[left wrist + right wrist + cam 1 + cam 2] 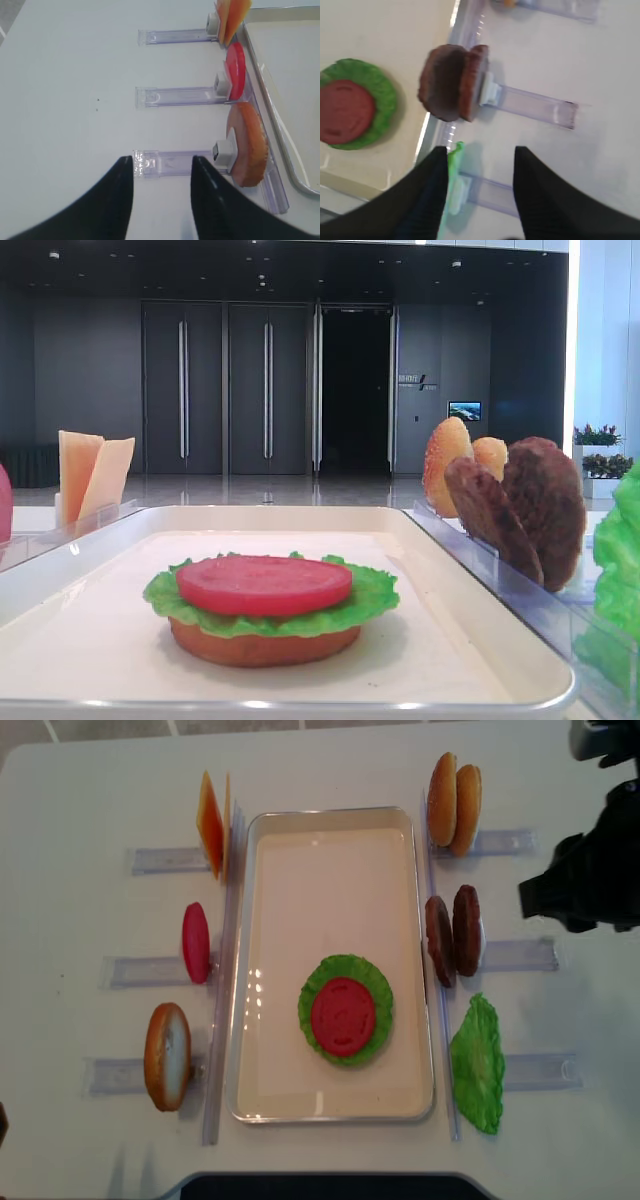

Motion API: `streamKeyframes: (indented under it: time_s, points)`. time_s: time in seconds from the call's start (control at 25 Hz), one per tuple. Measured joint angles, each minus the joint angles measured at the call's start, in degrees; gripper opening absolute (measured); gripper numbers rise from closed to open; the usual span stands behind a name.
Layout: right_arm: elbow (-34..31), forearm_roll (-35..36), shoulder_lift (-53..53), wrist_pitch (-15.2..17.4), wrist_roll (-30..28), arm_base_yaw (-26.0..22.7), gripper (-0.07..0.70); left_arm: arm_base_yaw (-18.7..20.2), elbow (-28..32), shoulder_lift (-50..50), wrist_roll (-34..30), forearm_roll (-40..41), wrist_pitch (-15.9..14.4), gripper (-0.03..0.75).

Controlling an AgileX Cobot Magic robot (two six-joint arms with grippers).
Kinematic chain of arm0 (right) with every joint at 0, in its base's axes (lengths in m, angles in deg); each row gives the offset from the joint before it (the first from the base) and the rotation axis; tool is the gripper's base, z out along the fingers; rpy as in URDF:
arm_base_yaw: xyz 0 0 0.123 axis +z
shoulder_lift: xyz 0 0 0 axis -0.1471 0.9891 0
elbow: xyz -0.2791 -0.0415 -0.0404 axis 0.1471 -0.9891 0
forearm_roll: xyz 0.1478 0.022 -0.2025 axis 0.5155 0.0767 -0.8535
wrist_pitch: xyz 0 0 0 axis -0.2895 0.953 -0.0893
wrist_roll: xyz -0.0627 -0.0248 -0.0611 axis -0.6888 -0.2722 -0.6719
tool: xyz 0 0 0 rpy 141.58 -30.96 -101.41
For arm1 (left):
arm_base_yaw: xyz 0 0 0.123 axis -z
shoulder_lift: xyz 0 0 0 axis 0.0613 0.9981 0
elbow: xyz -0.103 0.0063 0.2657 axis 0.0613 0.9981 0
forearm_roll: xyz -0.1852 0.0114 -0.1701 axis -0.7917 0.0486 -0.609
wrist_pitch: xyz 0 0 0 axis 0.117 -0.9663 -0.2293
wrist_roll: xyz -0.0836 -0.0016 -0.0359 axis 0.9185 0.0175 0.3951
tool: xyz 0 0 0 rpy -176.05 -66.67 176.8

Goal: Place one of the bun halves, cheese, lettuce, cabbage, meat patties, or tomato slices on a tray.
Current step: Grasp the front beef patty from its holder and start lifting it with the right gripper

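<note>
The cream tray (270,920) holds a flat bun half (265,645) topped with lettuce (375,982) and a tomato slice (343,1012). Two dark meat patties (452,938) stand on edge in a clear rack right of the tray, also seen in the right wrist view as meat patties (452,82). My right gripper (481,150) hangs open and empty above the table, short of the patties, near the outer end of their rack. My left gripper (162,159) is open and empty over the outer end of the rack with a bun half (250,147).
Left of the tray stand cheese slices (212,825), a tomato slice (196,942) and a bun half (167,1055) in clear racks. On the right are two seeded buns (455,805) and a lettuce leaf (478,1062). The right arm (590,870) is at the table's right edge.
</note>
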Motion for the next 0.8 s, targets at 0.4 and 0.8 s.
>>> streamKeyframes:
  time_s: [0.4, 0.8]
  points:
    - [4.86, -7.03, 8.48, -1.23, 15.25, 14.73, 0.328, 0.0, 0.0, 0.0, 0.0, 0.02, 0.0, 0.294]
    - [7.03, -7.62, 14.76, -6.15, 15.61, 14.8, 0.365, 0.0, 0.0, 0.0, 0.0, 0.06, 0.0, 0.293]
